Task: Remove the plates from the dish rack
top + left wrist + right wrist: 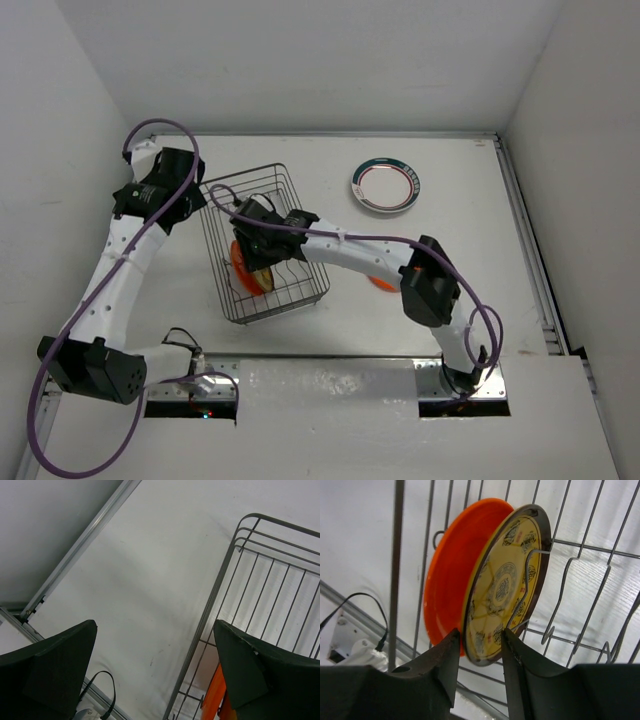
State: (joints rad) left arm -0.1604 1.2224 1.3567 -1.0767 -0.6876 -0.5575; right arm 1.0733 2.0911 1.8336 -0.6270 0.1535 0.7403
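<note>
yellow plate (502, 585): upright in rack (398, 530), near end, against orange plate (450, 570) | right gripper (480, 650): astride its rim, clamp unsure | left gripper (155, 625): jaws apart, empty | handling: likely stiff, slick, breakable; pinch rim

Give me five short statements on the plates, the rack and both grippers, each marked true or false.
1. The yellow patterned plate stands on edge in the dish rack. True.
2. The left gripper holds a plate. False: it is open and empty.
3. The right gripper has a finger on each side of the yellow plate's rim. True.
4. The white banded plate stands in the rack. False: it lies flat on the table.
5. An orange plate stands right beside the yellow one. True.
</note>
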